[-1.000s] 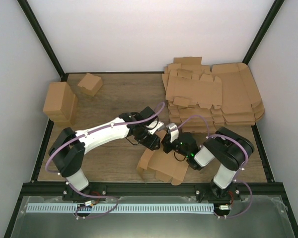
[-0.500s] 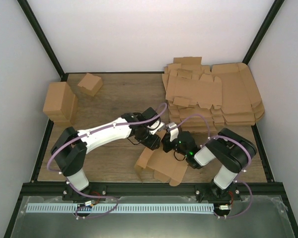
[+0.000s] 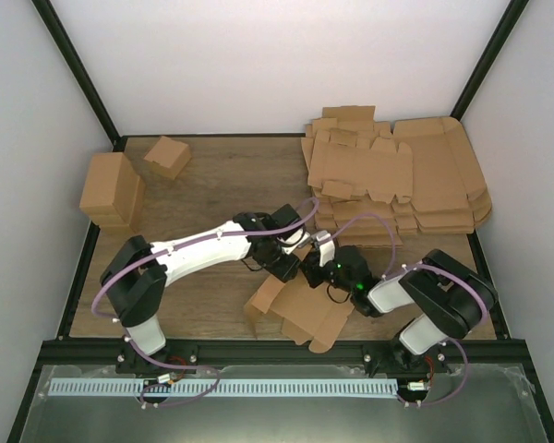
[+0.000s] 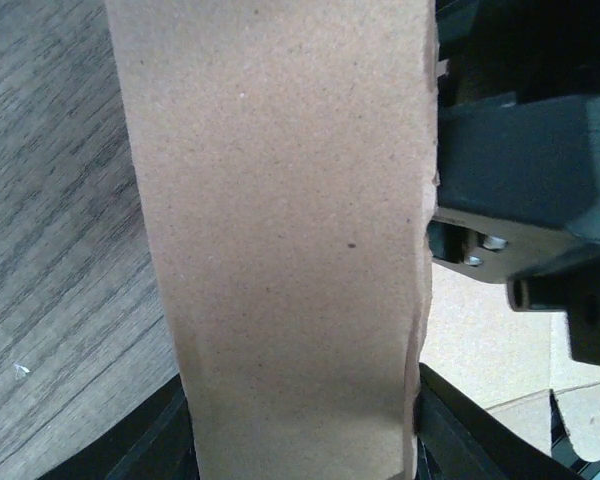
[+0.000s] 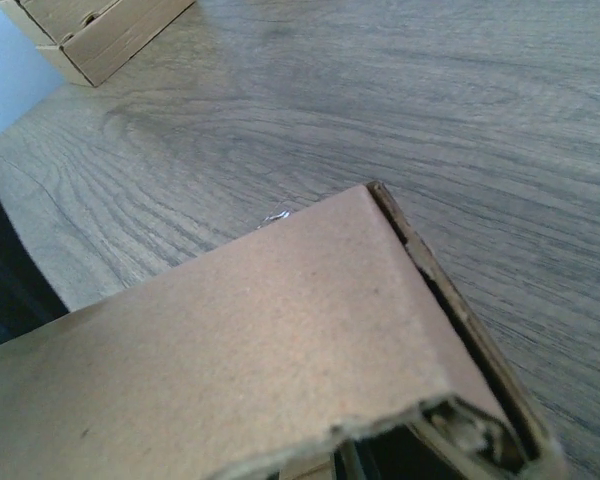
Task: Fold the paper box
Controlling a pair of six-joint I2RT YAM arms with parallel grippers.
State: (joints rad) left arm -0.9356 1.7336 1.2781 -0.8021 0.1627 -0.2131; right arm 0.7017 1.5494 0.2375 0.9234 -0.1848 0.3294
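Observation:
The paper box (image 3: 300, 312) is a partly folded brown sheet with raised flaps, lying near the table's front centre. My left gripper (image 3: 289, 265) and right gripper (image 3: 316, 268) meet at its far edge, almost touching each other. In the left wrist view a cardboard strip (image 4: 280, 230) fills the space between my black fingertips (image 4: 170, 440), which press its two sides. The right gripper's black body (image 4: 525, 170) is close on the right. In the right wrist view a folded cardboard wall (image 5: 260, 340) covers the jaws, and the fingers are hidden under it.
A stack of flat cardboard sheets (image 3: 397, 175) lies at the back right. A small cube-like box (image 3: 168, 155) and a taller box (image 3: 111, 189) stand at the back left; a finished box (image 5: 100, 35) shows in the right wrist view. The table's front rail (image 3: 277, 349) is just in front of the box.
Both grippers have hardly moved, and the box has shifted slightly toward the front. The box has turned a little, and its left flap now sits farther left. The right arm's elbow has swung out to the right.

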